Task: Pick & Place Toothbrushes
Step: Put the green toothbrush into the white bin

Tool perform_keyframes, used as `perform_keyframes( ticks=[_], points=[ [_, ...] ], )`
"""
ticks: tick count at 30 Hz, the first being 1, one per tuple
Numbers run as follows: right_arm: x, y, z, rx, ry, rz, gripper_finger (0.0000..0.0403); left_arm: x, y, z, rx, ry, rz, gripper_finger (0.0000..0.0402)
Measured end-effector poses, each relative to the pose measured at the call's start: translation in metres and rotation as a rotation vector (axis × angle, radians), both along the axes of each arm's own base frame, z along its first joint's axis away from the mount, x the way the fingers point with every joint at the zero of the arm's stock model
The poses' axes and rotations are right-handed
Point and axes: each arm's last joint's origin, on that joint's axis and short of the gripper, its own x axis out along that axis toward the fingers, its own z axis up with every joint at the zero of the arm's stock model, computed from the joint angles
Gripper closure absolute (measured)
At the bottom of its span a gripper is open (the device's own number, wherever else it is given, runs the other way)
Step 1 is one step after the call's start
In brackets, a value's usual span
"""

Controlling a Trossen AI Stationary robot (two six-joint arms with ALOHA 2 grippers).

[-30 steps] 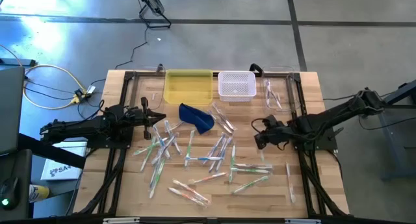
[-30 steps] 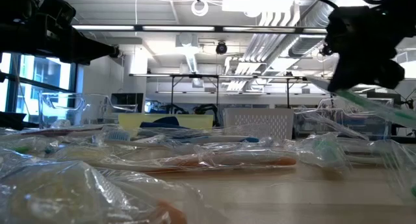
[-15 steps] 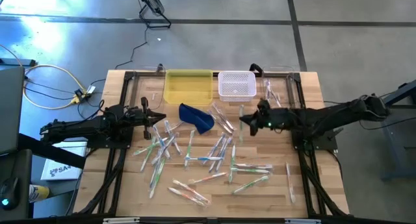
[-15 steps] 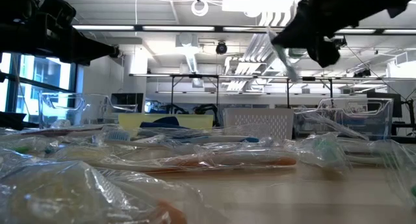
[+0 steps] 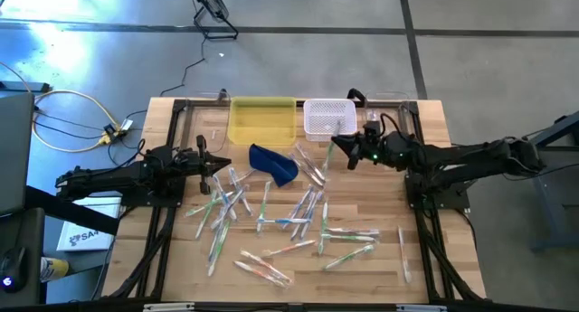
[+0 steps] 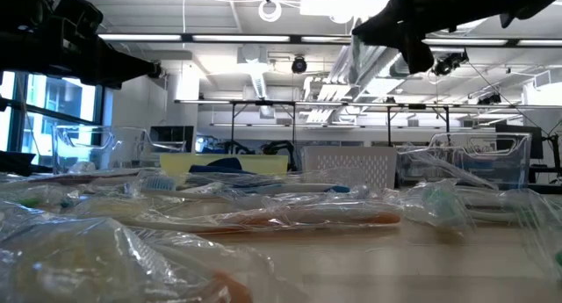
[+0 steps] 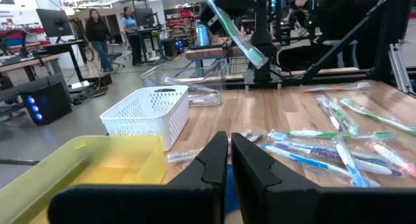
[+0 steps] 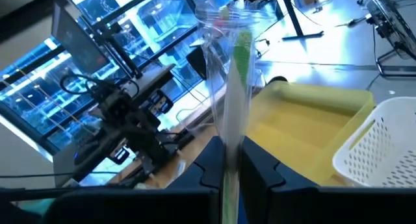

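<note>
Right gripper [image 5: 336,146] is clamped on one wrapped toothbrush [image 8: 233,87] with a green accent, held in the air just beside the white basket [image 5: 327,118], at the basket's front edge toward the tabletop [image 5: 425,258] centre; in the right wrist view the clear wrapper sticks out past the fingers with the brush pinched between them. Left gripper [image 5: 204,158] is closed on nothing, parked well apart from the white basket, on the far side of the yellow bin [image 5: 262,120] and the dark blue pouch [image 5: 274,165]. Yellow bin sits just beside the white basket, along the same tabletop edge. Dark blue pouch lies near the basket, diagonally toward the tabletop centre, next to the yellow bin's front corner. Remaining toothbrushes [image 5: 298,212] are scattered loose across the wood in front of the basket, most in a spread running from near the left gripper across the middle; a few lie beside the basket on the side away from the yellow bin [image 5: 380,133]. None visibly inside the white basket from the high view; cannot tell for sure through the mesh.
</note>
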Motion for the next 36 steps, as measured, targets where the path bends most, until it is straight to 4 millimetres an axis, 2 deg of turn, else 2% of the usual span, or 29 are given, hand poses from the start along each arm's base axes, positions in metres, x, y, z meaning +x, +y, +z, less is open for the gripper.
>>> perform_keyframes(
  ticks=[13, 23, 29, 36],
  points=[
    [-0.001, -0.010, 0.004, -0.028, -0.027, -0.002, 0.0386, 0.000, 0.000, 0.000, 0.000, 0.000, 0.001, 0.0385],
    [0.012, -0.015, 0.051, -0.251, -0.022, -0.019, 0.0386, 0.000, 0.002, 0.000, -0.006, -0.002, 0.062, 0.0385],
    [0.031, -0.031, 0.063, -0.312, 0.141, -0.058, 0.0386, 0.000, 0.002, 0.000, -0.028, -0.006, 0.060, 0.0385],
    [0.064, -0.056, 0.057, -0.346, 0.381, -0.098, 0.0386, 0.000, 0.002, 0.000, -0.029, -0.006, 0.060, 0.0385]
  ],
)
